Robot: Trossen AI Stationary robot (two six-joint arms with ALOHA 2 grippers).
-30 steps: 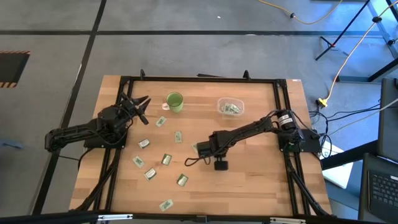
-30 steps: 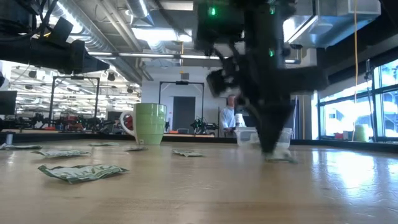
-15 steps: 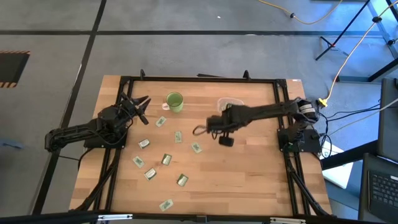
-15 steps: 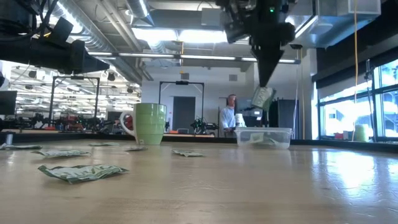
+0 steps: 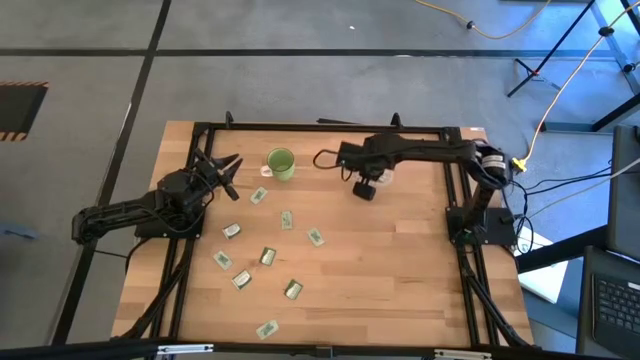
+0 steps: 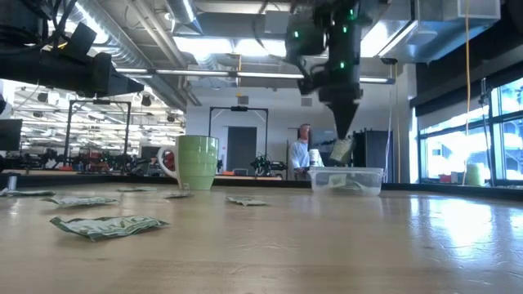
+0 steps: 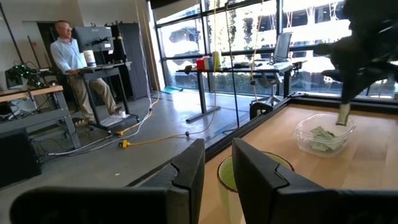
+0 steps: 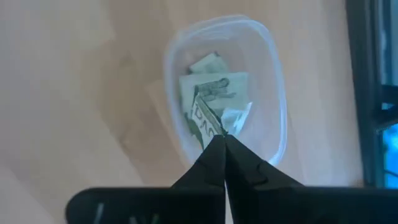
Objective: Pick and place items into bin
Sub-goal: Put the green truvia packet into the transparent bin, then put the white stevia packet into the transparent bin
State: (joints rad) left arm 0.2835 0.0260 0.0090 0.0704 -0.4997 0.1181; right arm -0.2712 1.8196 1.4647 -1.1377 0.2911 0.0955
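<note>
My right gripper [image 8: 221,139] is shut on one pale green packet [image 8: 204,117] and hovers above the clear bin [image 8: 274,68], which has a few packets lying in it. The low view shows that packet [image 6: 340,149] dangling just above the bin's rim [image 6: 347,171]. Several more packets [image 5: 267,256] lie flat on the wood left of the table's middle. My left gripper [image 5: 229,172] waits open near the table's left edge, beside the green mug [image 5: 281,163], touching nothing. My right gripper pinches the packet by its upper edge [image 8: 214,129] between the two fingertips, coming from above and pointing down. The packet hangs below the fingers, lifted clear of the table, its lower end over the bin's opening.
The green mug [image 6: 196,162] stands left of the bin near the far edge. Black frame rails [image 5: 452,190] run along the table's sides. A person stands at a desk in the room beyond the table [image 7: 65,56]. Bare wood lies on the table's right half [image 5: 400,270].
My right gripper rose from the table's middle with a packet pinched in its fingers, then swung toward the far edge to above the bin. The packet went from lying on the wood to hanging clear under the fingers. The left arm kept still.
</note>
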